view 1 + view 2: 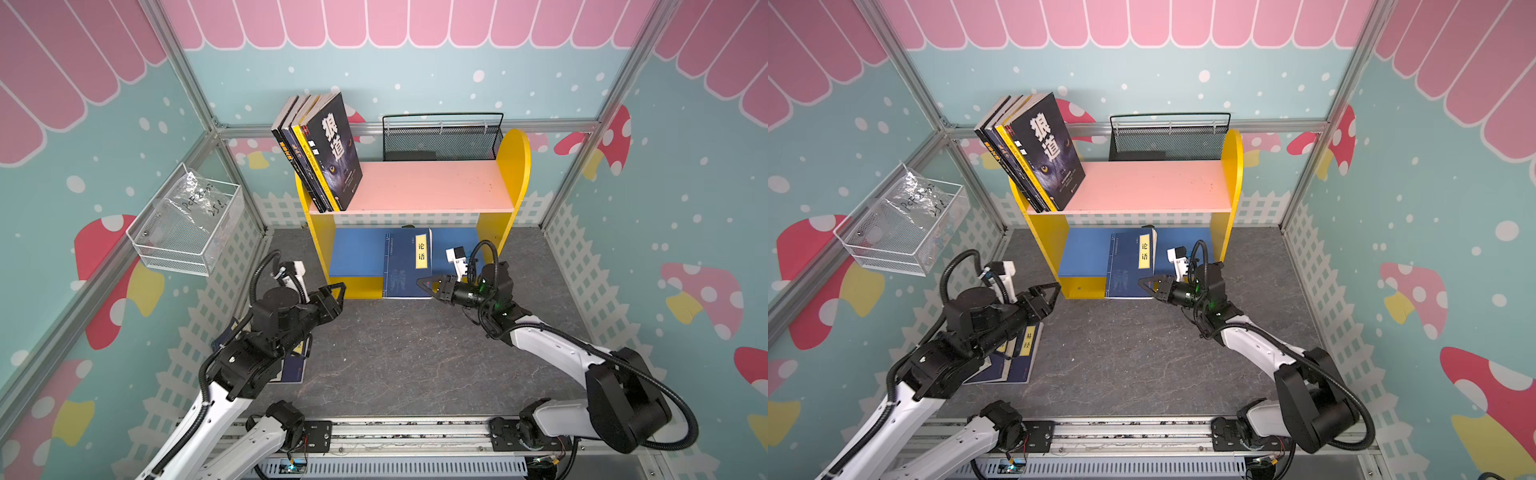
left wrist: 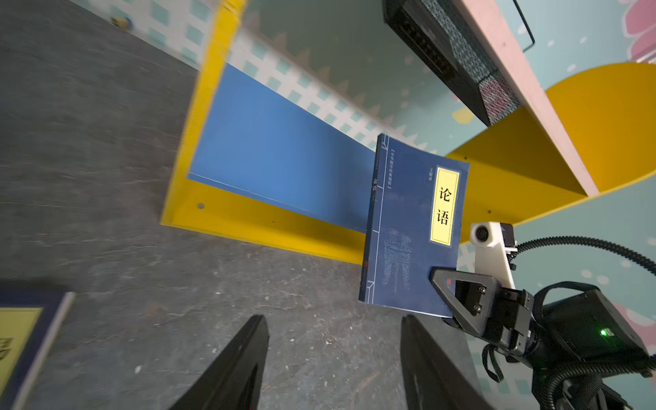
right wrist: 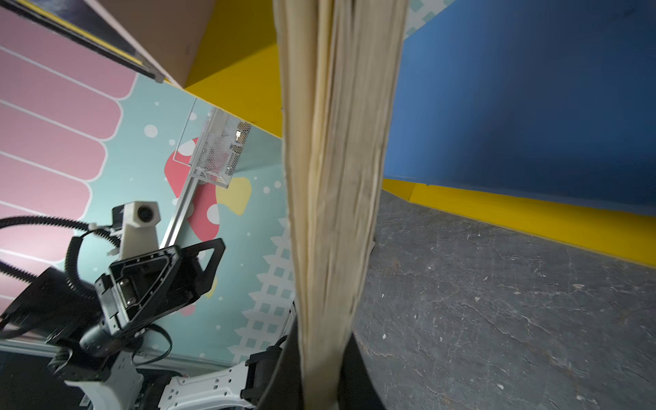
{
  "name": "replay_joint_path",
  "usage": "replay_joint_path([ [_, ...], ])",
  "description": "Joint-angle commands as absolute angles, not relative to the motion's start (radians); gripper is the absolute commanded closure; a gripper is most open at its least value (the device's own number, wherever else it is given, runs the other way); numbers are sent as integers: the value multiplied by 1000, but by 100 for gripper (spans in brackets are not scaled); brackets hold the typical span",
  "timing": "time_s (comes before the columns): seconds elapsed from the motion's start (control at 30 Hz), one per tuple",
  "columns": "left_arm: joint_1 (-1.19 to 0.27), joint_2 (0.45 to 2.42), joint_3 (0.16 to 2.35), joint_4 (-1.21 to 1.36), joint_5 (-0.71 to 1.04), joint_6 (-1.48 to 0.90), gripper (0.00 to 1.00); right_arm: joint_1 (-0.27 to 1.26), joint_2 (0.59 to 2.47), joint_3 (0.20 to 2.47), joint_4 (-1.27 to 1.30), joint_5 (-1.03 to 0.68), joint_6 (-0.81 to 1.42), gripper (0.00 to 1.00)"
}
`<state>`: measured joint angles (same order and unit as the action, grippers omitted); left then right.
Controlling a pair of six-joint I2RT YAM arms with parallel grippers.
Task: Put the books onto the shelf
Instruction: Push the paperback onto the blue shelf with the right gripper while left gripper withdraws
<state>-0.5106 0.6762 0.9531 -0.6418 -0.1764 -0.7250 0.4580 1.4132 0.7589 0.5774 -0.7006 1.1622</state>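
Observation:
The shelf [image 1: 428, 187] [image 1: 1142, 187] stands at the back, with a pink upper board and a blue lower board [image 2: 269, 149]. Several books [image 1: 328, 153] [image 1: 1042, 153] lean at the left end of the pink board. My right gripper [image 1: 426, 284] [image 1: 1148, 282] [image 3: 321, 333] is shut on a navy book with a yellow label [image 1: 405, 266] [image 1: 1127, 266] [image 2: 411, 234]. That book is held upright in the air in front of the blue board. My left gripper [image 1: 340, 289] [image 1: 1052, 289] [image 2: 333, 319] is open and empty, by the shelf's left front corner. More navy books [image 1: 1021, 353] [image 2: 25, 340] lie on the floor under the left arm.
A black mesh basket [image 1: 440, 141] sits behind the shelf. A white wire basket [image 1: 187, 224] hangs on the left wall. The grey floor [image 1: 415, 353] spreads in front of the shelf, bounded by the arms' base rail [image 1: 395, 432].

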Motion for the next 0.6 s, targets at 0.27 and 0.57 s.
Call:
replay_joint_path([
  [0.27,-504,472,923,-816,-470,-689,31,515,1731,1134,487,-669,1172,96],
  [0.57,-505,466,913,-821,-457,-644,22,558,1939,1342,494,-658,1206,96],
])
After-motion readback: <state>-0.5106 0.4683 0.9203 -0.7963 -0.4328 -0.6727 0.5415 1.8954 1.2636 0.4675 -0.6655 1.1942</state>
